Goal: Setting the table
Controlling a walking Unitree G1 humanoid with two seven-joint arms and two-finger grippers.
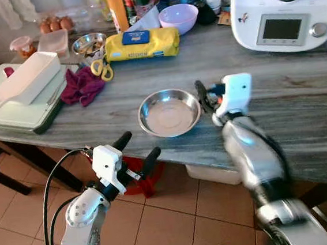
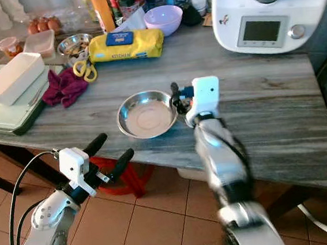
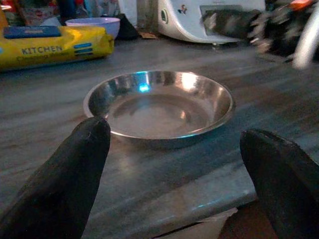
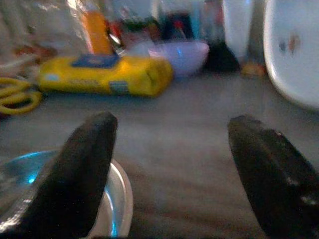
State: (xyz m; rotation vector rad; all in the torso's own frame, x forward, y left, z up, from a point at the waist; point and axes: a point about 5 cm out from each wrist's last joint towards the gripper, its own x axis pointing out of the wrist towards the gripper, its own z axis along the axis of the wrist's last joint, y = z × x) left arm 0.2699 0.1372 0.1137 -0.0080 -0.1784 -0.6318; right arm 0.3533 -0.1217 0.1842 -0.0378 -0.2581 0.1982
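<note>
Steel bowl (image 1: 169, 112) sits empty and upright on the grey wood-grain worktop (image 1: 287, 87), close to its near edge. My right pincer (image 1: 205, 97) is over the worktop just beside the bowl's right rim, fingers spread and holding nothing; whether one finger touches the rim I cannot tell. My left pincer (image 1: 136, 150) hangs in front of the worktop edge, below and left of the bowl, also spread and empty, aimed at the bowl.

Handling, judged: thin polished metal, so light, rigid, not fragile, but slick. The shallow sloping wall gives little to clamp. Best hold looks like the rim, one finger inside and one outside, pinched firmly; a loose pinch would likely let it slide or tip. It may skate on the worktop if nudged.

Legible writing: "KITCHEN" on the yellow pack (image 1: 142, 44) behind the bowl, with a blue label whose text is too small to read. White kitchen machine (image 1: 283, 9) at back right has a screen, nothing readable
</note>
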